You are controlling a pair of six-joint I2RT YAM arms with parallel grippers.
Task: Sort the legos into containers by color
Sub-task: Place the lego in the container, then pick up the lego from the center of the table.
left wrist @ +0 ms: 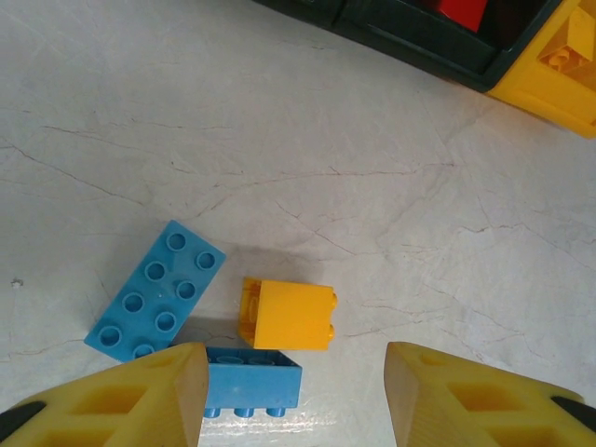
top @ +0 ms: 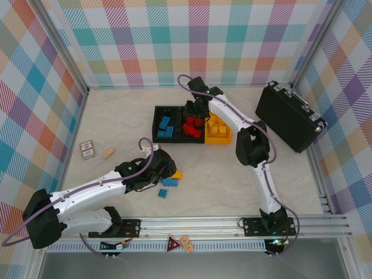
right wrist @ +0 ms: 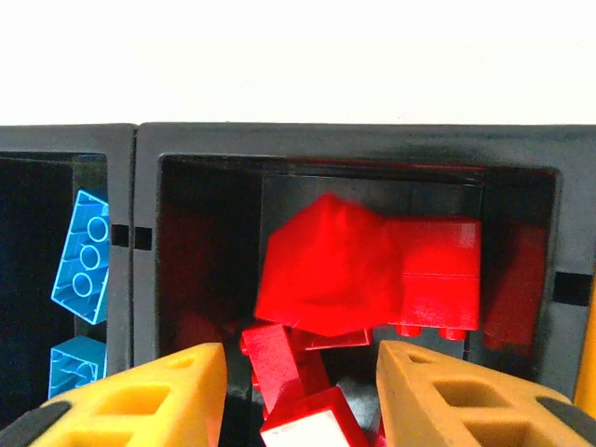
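The containers are three joined bins: a black one [top: 158,123] with blue legos [top: 166,125], a black middle one [right wrist: 335,142] with red legos [top: 193,127], and a yellow one [top: 220,138] with yellow legos. My right gripper [right wrist: 300,391] hangs open over the middle bin, above a blurred red brick [right wrist: 326,265] and other red bricks. My left gripper [left wrist: 296,396] stands open low over the table. A yellow brick [left wrist: 289,315] lies just ahead of it, a blue brick [left wrist: 250,382] lies on the table below it, and a flat blue brick [left wrist: 155,291] lies further left.
A large black hard case [top: 290,116] stands at the right by the wall. A tan block [top: 108,153] and a small card box [top: 87,149] lie at the left. Checked walls close off the table on three sides.
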